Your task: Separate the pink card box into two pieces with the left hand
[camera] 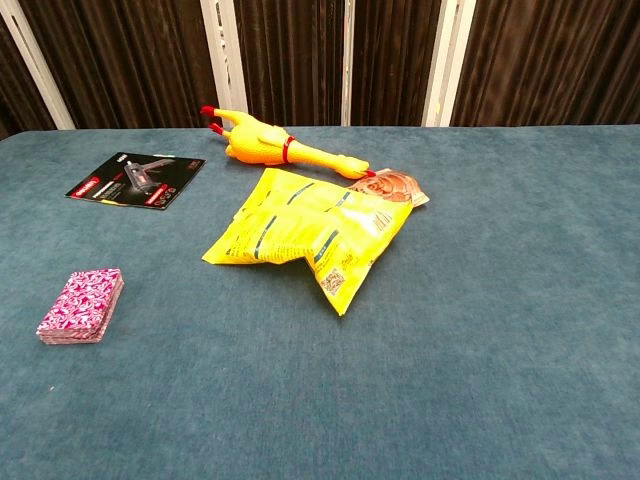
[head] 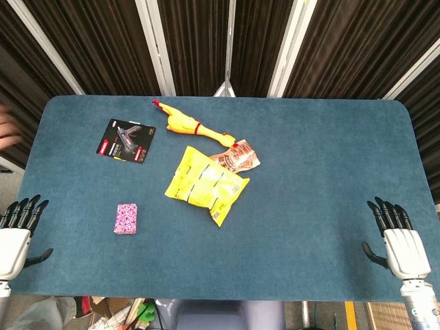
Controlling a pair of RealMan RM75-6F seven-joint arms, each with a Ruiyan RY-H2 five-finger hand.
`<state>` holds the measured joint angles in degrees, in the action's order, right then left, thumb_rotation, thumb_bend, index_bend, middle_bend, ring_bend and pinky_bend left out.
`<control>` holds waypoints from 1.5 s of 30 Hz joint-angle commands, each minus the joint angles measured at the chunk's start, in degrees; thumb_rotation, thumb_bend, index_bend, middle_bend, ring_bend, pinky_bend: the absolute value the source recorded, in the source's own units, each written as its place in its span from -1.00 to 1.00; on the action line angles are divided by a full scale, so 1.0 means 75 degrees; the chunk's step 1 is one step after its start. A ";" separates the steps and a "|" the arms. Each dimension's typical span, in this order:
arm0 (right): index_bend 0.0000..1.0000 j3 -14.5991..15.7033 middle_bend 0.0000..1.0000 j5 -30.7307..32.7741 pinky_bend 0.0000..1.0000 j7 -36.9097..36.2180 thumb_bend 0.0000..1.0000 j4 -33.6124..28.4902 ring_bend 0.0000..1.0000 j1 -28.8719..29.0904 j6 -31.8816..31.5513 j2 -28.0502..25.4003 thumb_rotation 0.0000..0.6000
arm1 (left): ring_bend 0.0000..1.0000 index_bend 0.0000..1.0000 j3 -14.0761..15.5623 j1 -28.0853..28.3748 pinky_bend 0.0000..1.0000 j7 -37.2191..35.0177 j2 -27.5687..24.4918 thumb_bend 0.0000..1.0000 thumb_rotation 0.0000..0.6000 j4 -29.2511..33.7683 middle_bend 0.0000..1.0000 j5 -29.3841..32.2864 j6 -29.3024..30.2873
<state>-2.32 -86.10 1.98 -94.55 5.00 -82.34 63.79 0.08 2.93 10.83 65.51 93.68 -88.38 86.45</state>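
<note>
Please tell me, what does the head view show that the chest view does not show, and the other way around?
Only the head view shows the left hand and the right hand, both open at the table's near edge, plus the table's whole outline. The chest view adds no object; only it shows the pink card box from its side. Both show the box, the yellow bag, the rubber chicken, the brown packet and the black card.

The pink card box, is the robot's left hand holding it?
No, the pink card box lies alone on the blue table, and the left hand sits apart at the table's edge with fingers spread, holding nothing.
</note>
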 commanded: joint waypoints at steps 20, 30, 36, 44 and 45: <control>-1.00 -0.0014 -1.00 0.0056 -0.88 -0.0085 -0.27 -0.0017 -1.00 0.0048 0.0109 -0.0005 1.00 | -1.00 -1.00 -0.0494 0.1228 -1.00 0.1747 -0.0189 -0.64 1.00 0.1897 -1.00 0.2365 -0.2434; -1.00 -0.0005 -1.00 0.0052 -0.88 -0.0195 -0.28 -0.0029 -1.00 0.0046 0.0120 -0.0035 1.00 | -1.00 -0.98 -0.0979 0.2409 -1.00 0.4101 0.0688 -0.62 1.00 0.2157 -1.00 0.4839 -0.2817; -1.00 0.0003 -1.00 0.0033 -0.88 -0.0227 -0.28 -0.0034 -1.00 0.0052 0.0127 -0.0044 1.00 | -1.00 -0.82 -0.1086 0.3032 -1.00 0.5099 0.1075 -0.62 1.00 0.2170 -1.00 0.6135 -0.2706; -1.00 0.0005 -1.00 0.0040 -0.88 -0.0263 -0.28 -0.0038 -1.00 0.0054 0.0138 -0.0051 1.00 | -1.00 -0.70 -0.1078 0.3699 -1.00 0.5755 0.1764 -0.62 1.00 0.1882 -1.00 0.7067 -0.2468; -1.00 0.0005 -1.00 0.0039 -0.88 -0.0267 -0.28 -0.0037 -1.00 0.0056 0.0140 -0.0053 1.00 | -1.00 -0.69 -0.1067 0.3752 -1.00 0.5795 0.1829 -0.62 1.00 0.1843 -1.00 0.7137 -0.2415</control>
<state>-2.28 -85.81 -0.02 -94.83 5.42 -81.29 63.40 -7.96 30.13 53.48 78.20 108.26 -35.89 67.69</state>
